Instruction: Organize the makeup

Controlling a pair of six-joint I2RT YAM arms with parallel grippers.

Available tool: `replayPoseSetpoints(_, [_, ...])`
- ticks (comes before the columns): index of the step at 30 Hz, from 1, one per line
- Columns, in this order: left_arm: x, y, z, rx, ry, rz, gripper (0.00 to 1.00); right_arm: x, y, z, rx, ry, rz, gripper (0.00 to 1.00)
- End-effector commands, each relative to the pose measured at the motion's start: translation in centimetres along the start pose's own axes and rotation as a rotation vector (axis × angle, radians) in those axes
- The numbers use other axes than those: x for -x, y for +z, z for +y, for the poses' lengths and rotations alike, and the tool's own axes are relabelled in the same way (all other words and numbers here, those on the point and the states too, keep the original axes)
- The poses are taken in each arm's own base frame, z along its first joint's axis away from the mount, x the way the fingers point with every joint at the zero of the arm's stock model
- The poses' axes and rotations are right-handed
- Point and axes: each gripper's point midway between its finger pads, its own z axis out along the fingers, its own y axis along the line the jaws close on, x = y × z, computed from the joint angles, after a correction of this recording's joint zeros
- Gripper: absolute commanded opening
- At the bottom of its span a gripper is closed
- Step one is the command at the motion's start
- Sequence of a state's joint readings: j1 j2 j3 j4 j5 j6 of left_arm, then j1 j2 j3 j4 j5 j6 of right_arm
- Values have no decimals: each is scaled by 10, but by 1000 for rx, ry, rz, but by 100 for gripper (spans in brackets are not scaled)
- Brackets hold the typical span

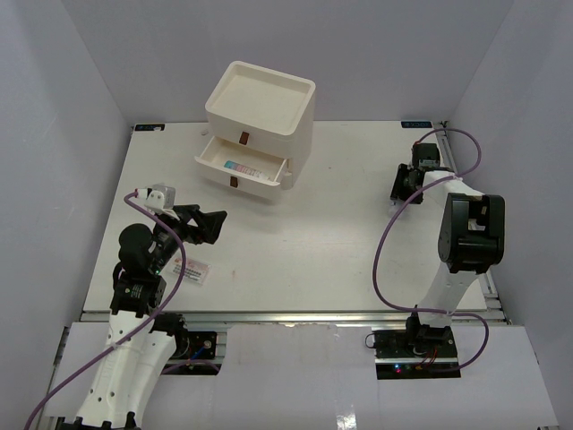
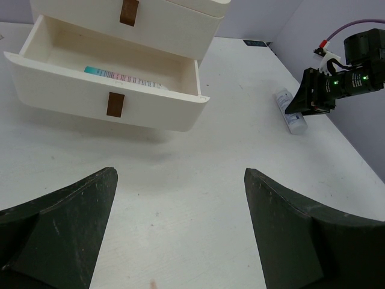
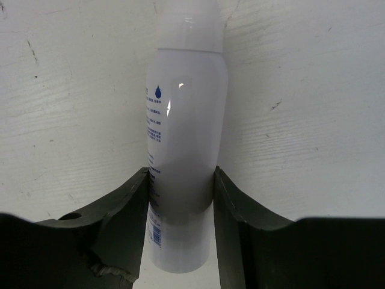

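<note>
Surface: white table (image 1: 340,233), cream drawer chest (image 1: 260,98) at the back; flat packet (image 1: 192,269) loose beside the left arm.
Left wrist view: left gripper (image 2: 179,180) spread, empty; teal-pink tube (image 2: 123,77) already in the open drawer (image 2: 60,84).
Right wrist view: right gripper (image 3: 180,176) pinching the white tube (image 3: 186,120) lying on the table.
Outstanding, I judge: packet, white tube.

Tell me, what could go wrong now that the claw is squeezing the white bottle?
The right claw pinches the smooth, round white tube near one end, so it might slip or tip when lifted. The open drawer already holds a teal-pink tube, so the new one could bump it going in.
</note>
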State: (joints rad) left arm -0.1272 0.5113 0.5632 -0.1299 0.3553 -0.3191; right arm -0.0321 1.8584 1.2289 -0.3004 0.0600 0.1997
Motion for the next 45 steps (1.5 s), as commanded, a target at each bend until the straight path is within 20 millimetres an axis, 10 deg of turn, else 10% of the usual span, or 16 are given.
replayPoseSetpoints(1, [4, -1, -3, -15, 5, -14, 98, 17, -7, 10, 64, -17, -49, 24])
replayPoseSetpoints(8, [4, -1, -3, -14, 6, -16, 98, 32, -46, 53, 263, -126, -151, 8])
replayPoseSetpoints(15, [4, -1, -2, -10, 4, -12, 98, 18, -169, 175, 823, -741, -368, 8])
replayPoseSetpoints(22, [6, -2, 2, 18, 8, -19, 98, -23, -252, 272, 959, -1315, -590, 8])
replayPoseSetpoints(27, [6, -2, 6, 39, 7, -21, 98, -21, -264, 351, 892, -1445, -654, 8])
replayPoseSetpoints(36, [4, -1, 10, 63, 7, -13, 98, 29, -214, 450, 633, -1354, -728, 9])
replayPoseSetpoints(45, [5, -2, 9, 55, 9, -18, 98, 59, -184, 453, 444, -1254, -785, 52])
